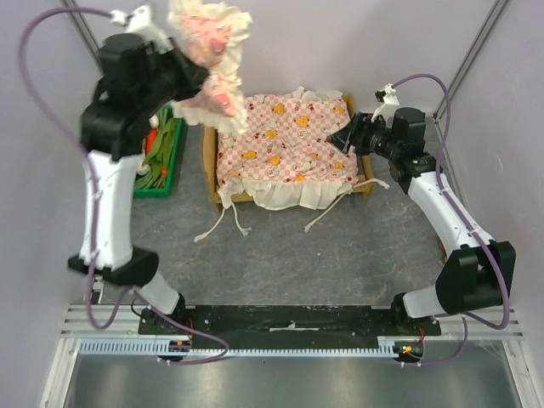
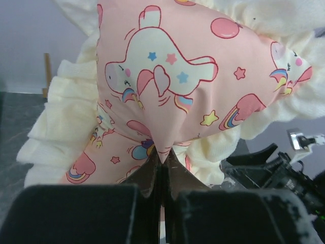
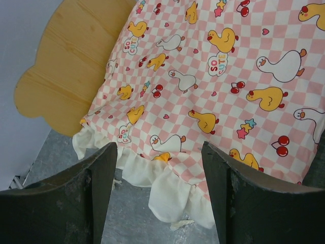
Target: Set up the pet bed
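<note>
- Table (image 1: 340, 255): grey top, walled by pale panels at the back and both sides. The widest bare stretch runs between the arm bases and the bed's near side. Only narrow strips are left at the far corners.
- Bed (image 1: 208, 166): it stands at the far middle of the table, long side facing the arms. Its curved wooden headboard (image 3: 66, 66) is at the left end. The wood shows only at the ends and corners.
- Mattress (image 1: 285, 144): pink-checked with ducks, it lies flat in the bed and covers the base. Its cream frill hangs over the near rail, and white ties (image 1: 223, 223) trail onto the table.
- Left arm: it rises steeply from its base, then bends toward the far left corner, high above the table.
- Right arm: it lies low, reaching along the right wall to the bed's right end.
- Pillow (image 1: 212, 51): pink with a cream frill and a unicorn print (image 2: 162, 76). It hangs in the air over the bed's far left corner, clear of the mattress.
- Crate (image 1: 166, 161): green, just left of the bed, with orange and green items inside, partly hidden by the left arm.
- Left gripper (image 1: 200, 76): its jaws are pressed together on a pinch of pillow fabric (image 2: 162, 168).
- Right gripper (image 1: 340, 136): its jaws are wide apart and hold nothing, poised by the mattress's frilled edge (image 3: 158, 152).
</note>
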